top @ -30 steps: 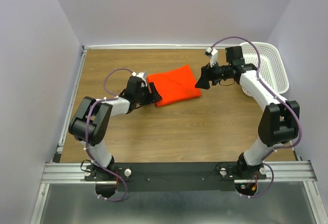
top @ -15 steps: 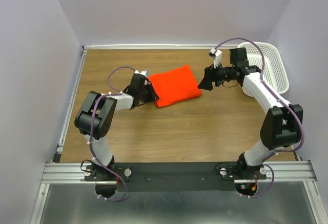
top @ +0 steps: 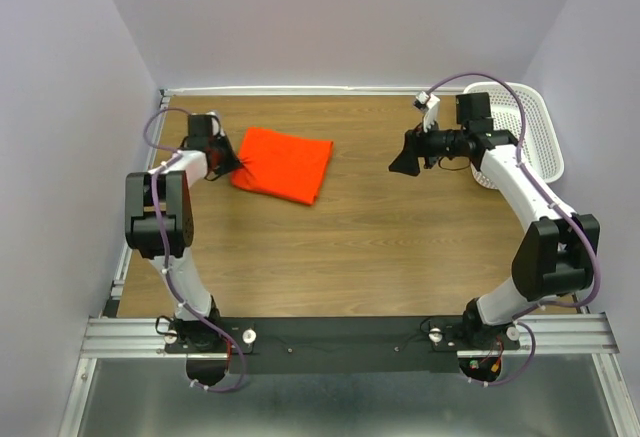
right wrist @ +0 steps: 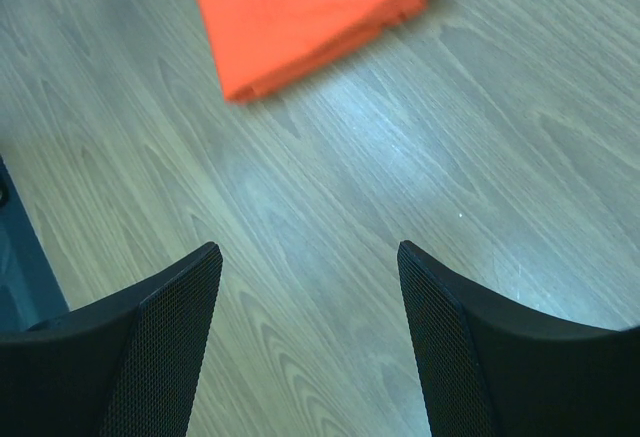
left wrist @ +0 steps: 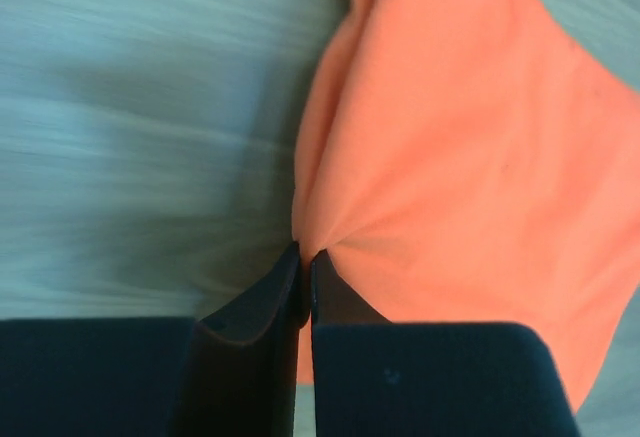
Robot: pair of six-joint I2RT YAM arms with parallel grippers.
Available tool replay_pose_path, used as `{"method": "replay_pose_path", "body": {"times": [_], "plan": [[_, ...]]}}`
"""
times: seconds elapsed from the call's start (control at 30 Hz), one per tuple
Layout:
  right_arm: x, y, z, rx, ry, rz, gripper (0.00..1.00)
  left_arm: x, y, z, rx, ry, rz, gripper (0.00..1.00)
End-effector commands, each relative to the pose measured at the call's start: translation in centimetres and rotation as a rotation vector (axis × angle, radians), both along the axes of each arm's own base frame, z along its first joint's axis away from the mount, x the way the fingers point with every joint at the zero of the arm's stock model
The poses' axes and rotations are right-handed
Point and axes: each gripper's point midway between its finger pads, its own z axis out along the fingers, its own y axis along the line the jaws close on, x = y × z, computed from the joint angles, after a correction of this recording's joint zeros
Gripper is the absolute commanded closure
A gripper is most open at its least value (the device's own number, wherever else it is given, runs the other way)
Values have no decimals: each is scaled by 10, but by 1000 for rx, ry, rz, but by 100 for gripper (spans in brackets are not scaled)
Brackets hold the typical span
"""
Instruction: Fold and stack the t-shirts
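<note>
Toward the far left of the desk [top: 350, 242], the left fingers [top: 230, 162] are pinched almost shut on a pucker of cloth at the edge of the folded orange-red t-shirt [top: 285, 164]. The shirt lies flat on the wood just beside them, well apart from the white basket [top: 535, 132] at the far right. The right fingers [top: 404, 161] hang wide apart over bare wood, holding nothing and well clear of the shirt. The step looks like sliding the folded bundle to its stacking spot by that one pinched edge. Doing it well likely means keeping the pull low and parallel to the wood, so the layers travel together rather than peel open. A single-point grip tends to swing the cloth, so a straight, unhurried line suits it. Whether the pinch has caught every layer cannot be told from the wrist view. Release should come only once the shirt lies flat and square.
</note>
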Motion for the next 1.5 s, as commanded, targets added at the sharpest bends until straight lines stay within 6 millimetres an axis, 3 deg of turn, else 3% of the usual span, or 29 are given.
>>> {"method": "replay_pose_path", "body": {"times": [0.0,0.07,0.3,0.43,0.47,0.53,0.57,0.73,0.77,0.83,0.87,0.9,0.93,0.97,1.0,1.03,1.07,1.1,1.17,1.2,1.23,1.27,1.33,1.47], "plan": [[-11,-4,7,26,-3,17,21,-8,80,-20,84,121,123,89],[-12,-5,6,30,0,19,21,-4,116,-23,99,146,187,90],[-13,-5,6,36,-2,26,21,-7,189,-41,236,265,295,89],[-12,-7,4,30,-1,20,22,0,222,-25,319,259,372,85],[-12,-7,3,26,-1,20,22,0,229,-20,349,262,386,79],[-10,-9,1,19,0,14,21,6,241,0,392,240,412,67],[-9,-10,-1,15,1,10,22,11,251,17,433,215,441,56],[-7,-13,-2,-4,-4,-5,22,11,278,89,555,90,575,46],[-5,-16,-4,-28,-15,-17,22,8,277,120,563,20,598,46],[-1,-22,-5,-61,-38,-39,22,-1,268,134,553,-46,587,45],[2,-29,-8,-109,-62,-62,22,2,253,187,527,-223,566,45],[4,-33,-7,-128,-80,-71,22,-9,238,179,505,-244,525,43],[4,-37,-1,-148,-111,-86,22,-13,223,193,484,-326,479,39],[8,-46,0,-195,-137,-130,20,-20,190,268,423,-615,387,34],[10,-51,2,-211,-164,-158,19,-30,168,286,377,-730,322,8],[8,-57,15,-224,-214,-194,7,-57,143,307,321,-899,283,2],[17,-70,24,-256,-265,-279,0,-71,117,311,249,-965,187,2],[15,-78,19,-269,-272,-331,0,-83,103,288,202,-963,147,2],[11,-93,47,-261,-364,-456,0,-114,72,311,168,-1081,31,2],[15,-106,60,-248,-403,-567,0,-121,62,302,158,-1078,-13,1],[11,-113,57,-241,-402,-625,0,-127,56,297,162,-1063,-41,1],[9,-127,75,-186,-427,-776,0,-138,56,310,245,-1099,-29,1],[4,-145,80,-148,-428,-928,0,-147,53,311,345,-1092,-15,1],[-6,-187,69,-117,-405,-1240,0,-183,24,313,459,-1149,-37,1]]}}
